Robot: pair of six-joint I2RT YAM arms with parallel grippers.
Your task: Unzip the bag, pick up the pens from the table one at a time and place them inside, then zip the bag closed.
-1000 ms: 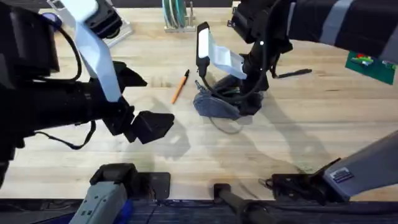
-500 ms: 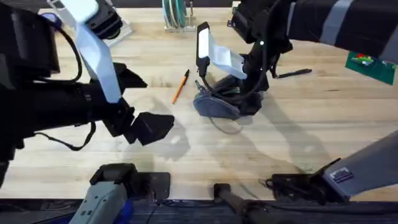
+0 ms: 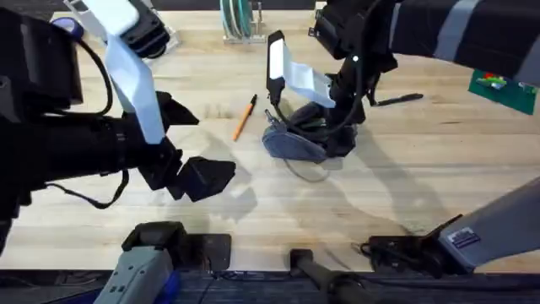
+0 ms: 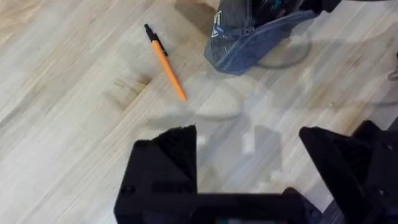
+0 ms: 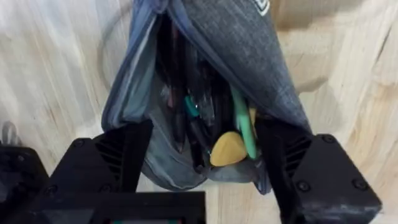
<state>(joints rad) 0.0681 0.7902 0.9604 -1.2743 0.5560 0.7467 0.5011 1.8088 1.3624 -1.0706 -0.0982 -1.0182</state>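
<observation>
The grey-blue bag (image 3: 294, 143) lies mid-table with its zipper open; in the right wrist view the bag (image 5: 249, 56) shows pens and a yellow piece inside. My right gripper (image 3: 339, 133) is open over the bag's right end, and its fingers (image 5: 127, 155) are on either side of the fabric. The orange pen (image 3: 244, 116) lies on the table (image 3: 422, 186) just left of the bag, and in the left wrist view the orange pen (image 4: 165, 62) is beyond my fingers. My left gripper (image 3: 196, 145) hovers open and empty, short of that pen. The dark pen (image 3: 396, 100) lies right of the bag.
A teal rack (image 3: 240, 20) stands at the back edge. A green object (image 3: 498, 84) sits at the far right. A thin cord loop (image 3: 309, 174) trails from the bag toward the front. Bare wood stretches across the front middle.
The left gripper has barely moved. The right gripper, the bag and both pens have stayed where they were.
</observation>
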